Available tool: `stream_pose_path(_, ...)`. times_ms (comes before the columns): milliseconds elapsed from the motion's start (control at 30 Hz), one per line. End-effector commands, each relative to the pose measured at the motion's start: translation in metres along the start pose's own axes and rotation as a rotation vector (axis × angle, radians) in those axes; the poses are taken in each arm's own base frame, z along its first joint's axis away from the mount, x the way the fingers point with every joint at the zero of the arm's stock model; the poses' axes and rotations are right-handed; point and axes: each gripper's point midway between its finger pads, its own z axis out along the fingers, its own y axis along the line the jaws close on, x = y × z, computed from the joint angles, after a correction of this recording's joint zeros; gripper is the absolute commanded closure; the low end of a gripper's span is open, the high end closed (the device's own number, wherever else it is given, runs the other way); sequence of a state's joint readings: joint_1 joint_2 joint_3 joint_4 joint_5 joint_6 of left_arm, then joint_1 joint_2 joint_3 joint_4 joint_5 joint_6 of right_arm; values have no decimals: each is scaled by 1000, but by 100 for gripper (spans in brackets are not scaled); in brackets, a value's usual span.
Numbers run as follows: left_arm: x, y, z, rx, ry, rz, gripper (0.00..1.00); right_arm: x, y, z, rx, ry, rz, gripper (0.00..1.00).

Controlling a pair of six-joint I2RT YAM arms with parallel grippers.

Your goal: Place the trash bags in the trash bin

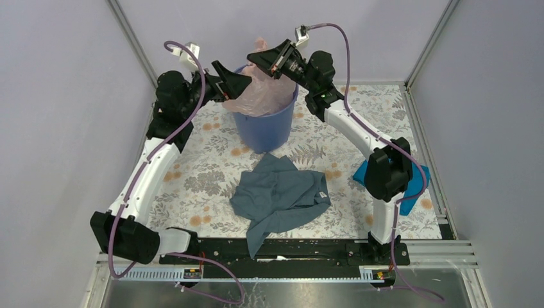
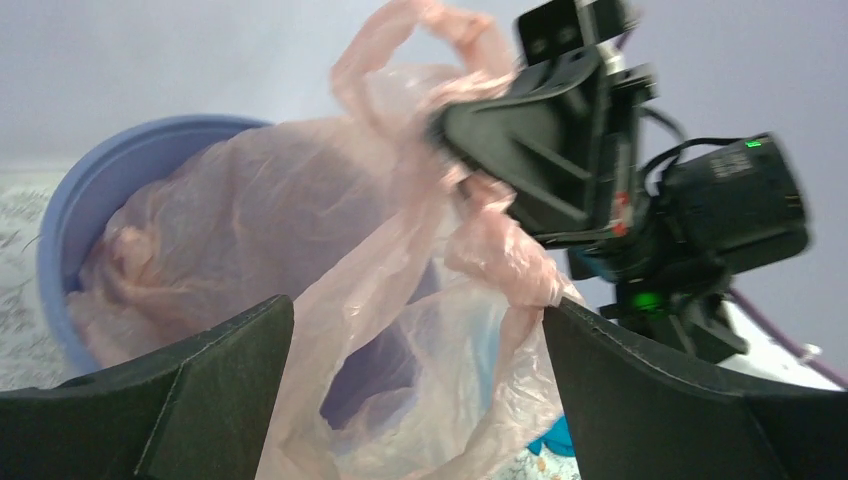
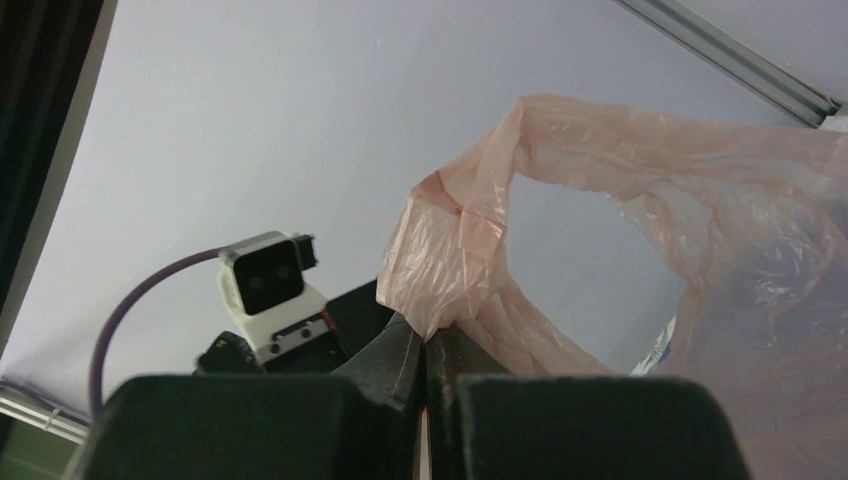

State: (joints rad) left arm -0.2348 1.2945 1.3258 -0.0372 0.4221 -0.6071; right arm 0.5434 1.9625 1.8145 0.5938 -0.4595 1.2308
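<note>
The pale pink trash bag [image 1: 264,91] hangs with its body inside the round blue trash bin [image 1: 264,128] and its top above the rim. My right gripper [image 1: 252,59] is above the bin's far rim, shut on one bag handle [image 3: 450,250] and holding it up. My left gripper [image 1: 247,82] is at the bin's left rim, open wide. In the left wrist view the bag's open mouth [image 2: 400,330] lies between its fingers [image 2: 230,370], and crumpled plastic touches the right finger. The bin [image 2: 90,200] shows behind the bag there.
A grey-blue cloth garment [image 1: 279,196] lies crumpled on the floral mat in front of the bin. A bright turquoise cloth [image 1: 418,183] lies at the right, partly behind the right arm. Grey walls close in the back and both sides.
</note>
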Motion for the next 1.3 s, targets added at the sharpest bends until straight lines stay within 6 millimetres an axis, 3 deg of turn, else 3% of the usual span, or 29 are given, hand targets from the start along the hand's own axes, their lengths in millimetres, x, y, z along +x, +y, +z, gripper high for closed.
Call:
stream_pose_path(0, -42, -55, -18, 189, -122, 49, 2, 0, 45, -10, -93, 12, -66, 100)
stream_pose_path(100, -48, -50, -29, 127, -158, 110, 5, -2, 48, -12, -84, -4, -77, 100)
stream_pose_path(233, -65, -34, -58, -42, -249, 233, 2, -5, 52, -15, -63, -27, -108, 100)
stream_pose_path(333, -73, -44, -64, -24, -268, 244, 1, -7, 55, -16, -63, -36, -112, 100)
stream_pose_path(567, -47, -62, -15, 183, -51, 99, 1, -4, 78, -16, -100, -37, -126, 100)
stream_pose_path(667, -38, -68, -7, 262, -15, 46, 4, -4, 82, -17, -94, -39, -135, 100)
stream_pose_path(867, -41, -39, -6, 100, -62, 44, 20, 0, 83, -18, -94, -37, -133, 98)
stream_pose_path(1033, -37, -37, 5, 144, -27, 21, 33, 8, 83, -20, -91, -12, -139, 92)
stream_pose_path(1167, -36, -57, 12, 305, -19, -14, 51, 10, 80, -25, -48, 0, -187, 86)
stream_pose_path(1267, -36, -73, 10, 430, -19, -24, 68, 12, 81, -32, -23, 18, -247, 73)
